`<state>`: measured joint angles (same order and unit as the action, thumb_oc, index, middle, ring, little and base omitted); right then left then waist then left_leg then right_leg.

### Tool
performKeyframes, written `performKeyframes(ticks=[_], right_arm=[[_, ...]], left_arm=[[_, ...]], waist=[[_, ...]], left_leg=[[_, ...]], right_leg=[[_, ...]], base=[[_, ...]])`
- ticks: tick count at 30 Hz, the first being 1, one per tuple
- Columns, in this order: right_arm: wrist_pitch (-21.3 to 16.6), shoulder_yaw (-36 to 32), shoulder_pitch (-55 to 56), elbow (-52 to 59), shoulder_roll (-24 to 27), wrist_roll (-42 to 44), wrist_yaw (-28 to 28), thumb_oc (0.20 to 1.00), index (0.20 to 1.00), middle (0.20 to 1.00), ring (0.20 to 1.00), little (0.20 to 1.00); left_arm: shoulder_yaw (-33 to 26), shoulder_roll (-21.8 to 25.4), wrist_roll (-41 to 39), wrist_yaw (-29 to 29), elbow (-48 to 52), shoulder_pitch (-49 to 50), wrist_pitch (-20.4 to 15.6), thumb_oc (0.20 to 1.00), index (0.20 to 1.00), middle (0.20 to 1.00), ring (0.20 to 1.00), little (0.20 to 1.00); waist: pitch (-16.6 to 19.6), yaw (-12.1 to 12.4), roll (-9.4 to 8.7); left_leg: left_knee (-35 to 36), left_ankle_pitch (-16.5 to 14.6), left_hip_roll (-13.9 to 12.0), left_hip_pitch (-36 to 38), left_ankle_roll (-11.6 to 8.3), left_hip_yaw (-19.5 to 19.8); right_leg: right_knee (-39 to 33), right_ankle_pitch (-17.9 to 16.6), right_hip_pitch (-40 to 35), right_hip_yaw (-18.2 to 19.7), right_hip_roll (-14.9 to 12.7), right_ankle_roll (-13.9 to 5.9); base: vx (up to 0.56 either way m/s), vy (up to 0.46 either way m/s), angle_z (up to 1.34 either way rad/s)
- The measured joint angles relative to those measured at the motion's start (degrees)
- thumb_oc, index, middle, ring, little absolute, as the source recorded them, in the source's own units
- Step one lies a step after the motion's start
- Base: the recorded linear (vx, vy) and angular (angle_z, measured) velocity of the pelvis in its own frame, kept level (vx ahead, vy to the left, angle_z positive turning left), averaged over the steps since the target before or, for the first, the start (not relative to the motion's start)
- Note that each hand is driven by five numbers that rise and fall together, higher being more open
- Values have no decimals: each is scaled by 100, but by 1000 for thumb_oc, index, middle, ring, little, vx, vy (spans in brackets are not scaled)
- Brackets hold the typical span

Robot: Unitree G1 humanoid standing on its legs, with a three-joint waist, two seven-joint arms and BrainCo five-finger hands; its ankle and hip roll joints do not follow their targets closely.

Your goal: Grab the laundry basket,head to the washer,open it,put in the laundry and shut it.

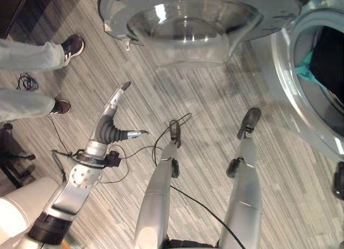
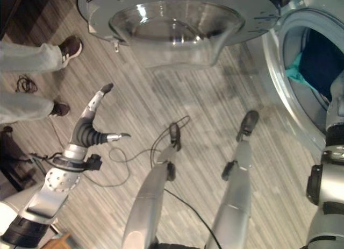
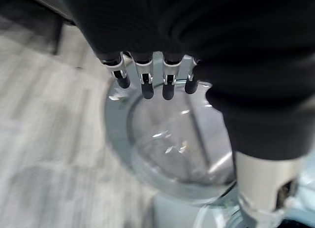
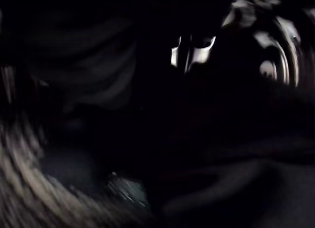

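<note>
The right robot hand [image 4: 194,50] reaches inside the washer drum [image 2: 301,106] among the dark laundry [image 2: 320,61] — grip unreadable — while the left robot hand [image 1: 113,128], fingers spread, hangs below the swung-open door [image 1: 196,23], presumably for balance.

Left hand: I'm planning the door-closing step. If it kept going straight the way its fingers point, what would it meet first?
Probably the open washer door. In the wrist view the left hand has straight fingers aimed at the door's glass bowl, with nothing between. Depth is unclear, so it might pass under the rim.
</note>
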<state>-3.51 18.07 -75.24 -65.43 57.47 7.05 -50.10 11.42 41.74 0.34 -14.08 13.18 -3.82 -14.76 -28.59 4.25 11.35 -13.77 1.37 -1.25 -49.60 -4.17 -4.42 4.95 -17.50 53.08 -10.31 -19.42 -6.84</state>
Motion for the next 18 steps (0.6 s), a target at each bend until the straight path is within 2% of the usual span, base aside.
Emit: performKeyframes(ticks=[1, 2, 3, 4, 5, 8, 9, 10, 13, 15, 18], right_arm=[[161, 509, -607, -498, 29, -200, 138, 391, 391, 391, 391, 391], [263, 1290, -1274, -1144, 11, -436, 472, 809, 809, 809, 809, 809], [292, 1712, -1538, -1514, -38, -542, 686, 1000, 1000, 1000, 1000, 1000], [359, 2127, -1844, -1979, -100, -672, 1517, 1000, 1000, 1000, 1000, 1000], [342, 2152, -2016, -2233, -254, -665, 2021, 1000, 1000, 1000, 1000, 1000], [297, 2108, -2013, -2131, -346, -515, 2823, 1000, 1000, 1000, 1000, 1000], [202, 1687, -1923, -2112, -325, -269, 2927, 1000, 1000, 1000, 1000, 1000], [199, 1269, -1812, -2094, -322, -44, 2960, 1000, 1000, 1000, 1000, 1000], [97, 1077, -1108, -1356, -216, 128, 2730, 1000, 1000, 1000, 1000, 1000], [-20, 476, -461, -732, -240, 119, 2327, 1000, 1000, 1000, 1000, 1000], [-54, 234, 132, 39, -373, 6, 1992, 1000, 1000, 1000, 1000, 1000]], left_arm=[[17, 15, 1, 44, -3, -7, 0, 1000, 1000, 1000, 1000, 1000], [43, 5, -3, 114, 2, -9, 1, 1000, 1000, 1000, 1000, 1000], [54, -3, -4, 160, 1, -6, 1, 1000, 1000, 1000, 1000, 1000], [42, -48, -47, 298, -5, -2, 2, 1000, 1000, 1000, 1000, 1000], [-5, -131, -64, 384, -51, 10, 13, 1000, 1000, 1000, 1000, 1000], [-15, -176, -222, 579, -76, -49, 42, 1000, 1000, 1000, 1000, 1000], [-58, -324, -225, 601, -86, -30, 50, 1000, 1000, 1000, 1000, 1000], [-20, -349, -224, 621, -83, -18, 60, 1000, 1000, 1000, 1000, 1000], [-26, -399, -208, 630, -105, -97, 69, 1000, 1000, 1000, 1000, 1000], [-18, -413, -197, 572, -101, -223, 60, 1000, 1000, 1000, 1000, 1000], [-125, -418, -157, 502, -99, -240, 41, 1000, 1000, 1000, 1000, 1000]], waist=[[0, 59, 0], [1, 155, 2], [1, 187, 2], [5, 273, 8], [5, 291, 8], [13, 351, 19], [20, 358, 29], [25, 356, 37], [46, 261, 66], [55, 246, 78], [72, 129, 100]], left_leg=[[-17, 4, 6, -79, 6, -78], [-15, 29, 22, -166, 23, -109], [-8, 43, 27, -188, 21, -115], [-7, 56, 11, -232, 8, -116], [-4, 60, 19, -233, 3, -110], [1, 67, -6, -250, -17, -97], [3, 78, -16, -235, -26, -83], [8, 70, -14, -220, -22, -77], [-12, 72, -18, -143, -22, -55], [1, 72, -23, -52, -22, -63], [-21, 69, -26, -43, -22, -45]], right_leg=[[1, -36, 108, 50, -9, -11], [2, -73, 223, 82, -17, -2], [2, -80, 264, 94, -18, 0], [4, -87, 311, 104, -2, 11], [5, -90, 309, 97, 1, 16], [14, -104, 308, 70, 39, 52], [21, -111, 294, 48, 44, 58], [51, -79, 285, 40, 38, 68], [137, -34, 209, 36, 40, 56], [194, -10, 159, 40, 29, 77], [222, 36, 141, 40, 31, 71]], base=[[-8, 12, -7], [2, -1, -6], [73, -1, -3], [0, 0, 0], [75, -9, 0], [-21, -11, 0], [0, 0, 0], [59, 33, 3], [-63, 6, 1], [0, 0, 0], [0, 0, 0]])
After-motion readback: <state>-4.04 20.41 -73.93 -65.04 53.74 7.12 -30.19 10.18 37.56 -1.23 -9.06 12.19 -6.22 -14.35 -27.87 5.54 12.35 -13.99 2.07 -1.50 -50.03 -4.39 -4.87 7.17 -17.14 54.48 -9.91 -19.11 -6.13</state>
